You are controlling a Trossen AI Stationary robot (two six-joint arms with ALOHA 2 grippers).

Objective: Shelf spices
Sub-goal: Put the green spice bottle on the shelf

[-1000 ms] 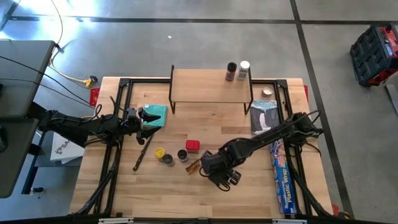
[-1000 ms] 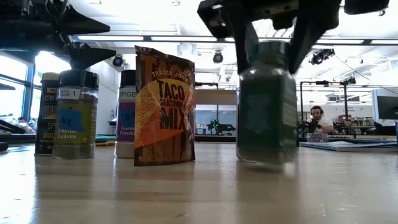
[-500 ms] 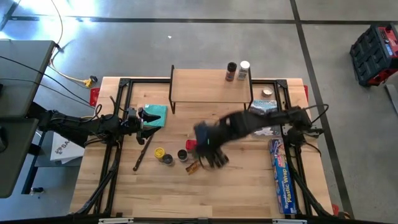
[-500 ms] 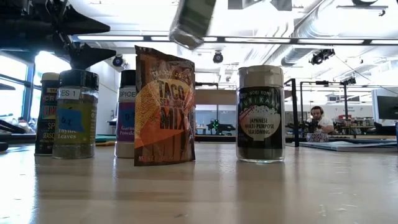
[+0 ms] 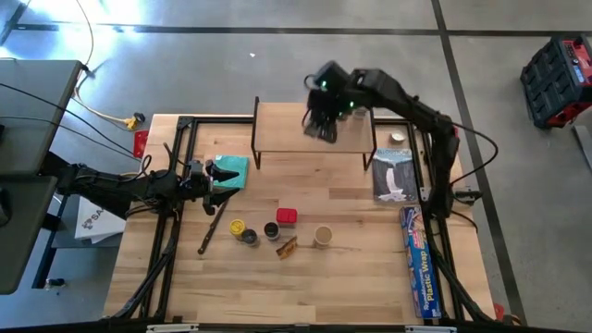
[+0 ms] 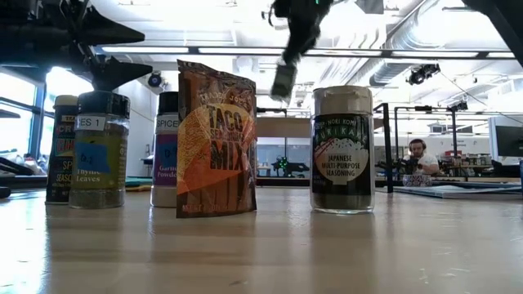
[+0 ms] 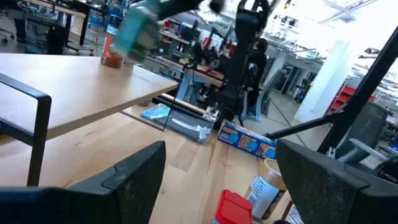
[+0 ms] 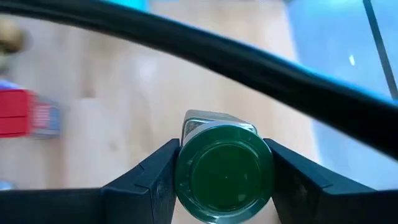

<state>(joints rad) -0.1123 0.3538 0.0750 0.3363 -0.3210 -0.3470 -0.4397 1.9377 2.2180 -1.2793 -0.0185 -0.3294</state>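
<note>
— While my right gripper point(image 8: 224, 177) squeezes the green-lidded jar point(image 8: 224, 174) from both sides, where is it?

— Above the shelf point(image 5: 296, 128), jar hanging beneath my wrist.

— Any labels?

— Far below me, the packet point(image 6: 216, 140) reads "Trader Joe's Taco Seasoning Mix"; the tan-lidded jar point(image 6: 342, 149) says "Japanese Multi-Purpose Seasoning".

— Your left gripper point(image 7: 217, 180)?

— Fingers wide apart, holding nothing, beside the teal cloth point(image 5: 237, 168).

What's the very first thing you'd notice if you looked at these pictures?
The right pincer stands out: it hangs in the air over the shelf at the table's far edge, squeezing a green-lidded jar. Near the table's middle, a red box, a taco mix packet and several little jars wait in a cluster. The left pincer rests open by the teal cloth.
</note>
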